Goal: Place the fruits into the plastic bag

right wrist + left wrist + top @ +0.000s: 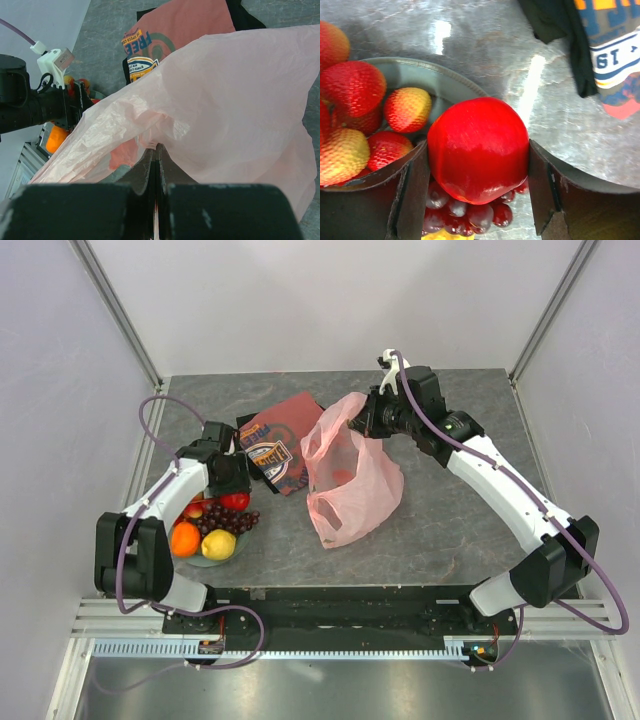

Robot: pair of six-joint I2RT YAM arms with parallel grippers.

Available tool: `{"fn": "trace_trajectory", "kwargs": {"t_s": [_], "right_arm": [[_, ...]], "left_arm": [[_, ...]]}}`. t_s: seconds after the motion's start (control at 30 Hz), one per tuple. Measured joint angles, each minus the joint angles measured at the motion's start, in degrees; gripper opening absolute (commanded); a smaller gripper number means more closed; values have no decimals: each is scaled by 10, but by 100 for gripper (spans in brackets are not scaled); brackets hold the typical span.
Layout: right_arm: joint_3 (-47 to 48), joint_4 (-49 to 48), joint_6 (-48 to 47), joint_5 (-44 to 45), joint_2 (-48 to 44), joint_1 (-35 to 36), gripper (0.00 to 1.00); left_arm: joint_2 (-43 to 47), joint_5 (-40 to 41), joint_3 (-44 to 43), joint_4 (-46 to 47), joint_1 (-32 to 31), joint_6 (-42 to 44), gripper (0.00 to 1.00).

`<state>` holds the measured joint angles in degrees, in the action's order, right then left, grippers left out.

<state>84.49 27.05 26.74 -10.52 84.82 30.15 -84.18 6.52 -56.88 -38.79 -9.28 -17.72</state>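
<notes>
**Left gripper** (pixel 233 488): positioned over the plate (pixel 445 82), which sits at 8 o'clock on the bench (pixel 450 530). The jaws press against both sides of the red apple (pixel 478 149), grasping it near the plate's 1 o'clock rim.

In the left wrist view, the strawberries (pixel 354 87) lie on the plate at 9 o'clock of the apple. The grapes (pixel 465 215) lie at 6 o'clock of it. In the top view, the orange (pixel 185 538) and the lemon (pixel 218 543) occupy the plate's 6 o'clock side.

**Right gripper** (pixel 368 418): the jaws are clenched on the film of the plastic bag (pixel 350 480), at the bag's 12 o'clock edge. The bag's body rests near the centre of the bench. A printed cloth (pixel 280 445) lies just beside the bag, at its 10 o'clock.
</notes>
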Motion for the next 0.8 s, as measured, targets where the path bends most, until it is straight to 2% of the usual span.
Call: {"fn": "trace_trajectory", "kwargs": {"t_s": [0.2,0.4,0.47,0.6,0.73,0.8], "right_arm": [[0,0,0,0,0,0,0],[0,0,0,0,0,-1,0],[0,0,0,0,0,-1,0],[0,0,0,-1,3,-1,0],[0,0,2,-2,6,-1,0],[0,0,3,-2,6,-1,0]], "left_arm": [[32,-21,-5,4,-1,3,33],[93,-38,-57,25,0,17,33],[125,-80,-64,59,0,21,33],[190,-213,-63,128,-6,18,29],[240,-348,-62,229,-22,-43,25],[253,-390,-66,267,-36,-75,24]]}}
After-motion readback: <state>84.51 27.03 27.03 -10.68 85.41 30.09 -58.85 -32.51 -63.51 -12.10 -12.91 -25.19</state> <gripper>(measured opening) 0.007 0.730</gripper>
